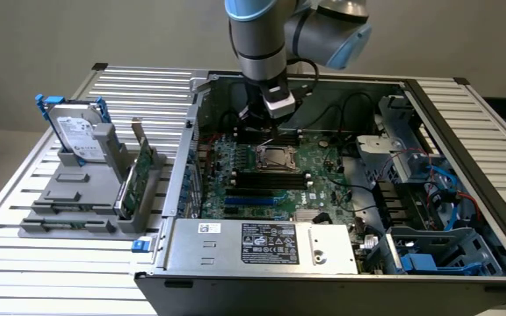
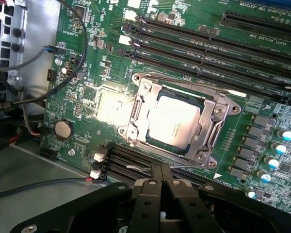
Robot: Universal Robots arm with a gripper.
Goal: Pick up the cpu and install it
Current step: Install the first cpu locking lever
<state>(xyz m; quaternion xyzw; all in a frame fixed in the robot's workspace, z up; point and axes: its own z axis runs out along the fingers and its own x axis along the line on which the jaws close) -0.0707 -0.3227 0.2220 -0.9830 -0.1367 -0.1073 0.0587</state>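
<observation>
Claw (image 2: 161, 171) fingers pressed together, nothing between them; tips hang just beside the near edge of the socket frame (image 2: 177, 121), over the dark memory slots (image 2: 136, 167) along that edge. The cpu (image 2: 174, 124) lies flat inside the socket frame, silver top up and catching glare, apart from the claw tips and not touched by them. Frame's metal surround sits around the chip on all sides; whether it is latched down cannot be told. In the exterior view the arm (image 1: 257, 46) comes down from above into the open computer case (image 1: 464, 131), with the claw (image 1: 267, 128) low over the motherboard (image 1: 323, 191), just behind the socket (image 1: 277, 158). Case lies on its side on the slatted worktop (image 1: 24, 263), open side up. Inside it: green motherboard on the floor of the case, black memory slots next to the socket, a labelled silver power supply (image 1: 262, 242) along the near wall, drive bays with blue cables (image 1: 442, 191) toward the exterior view's right. On the worktop, toward the exterior view's left, a grey parts holder (image 1: 73, 204) carries a hard drive (image 1: 82, 135) in a blue bracket, standing upright, and a green circuit card (image 1: 139, 174) standing on edge just beside the case wall.
</observation>
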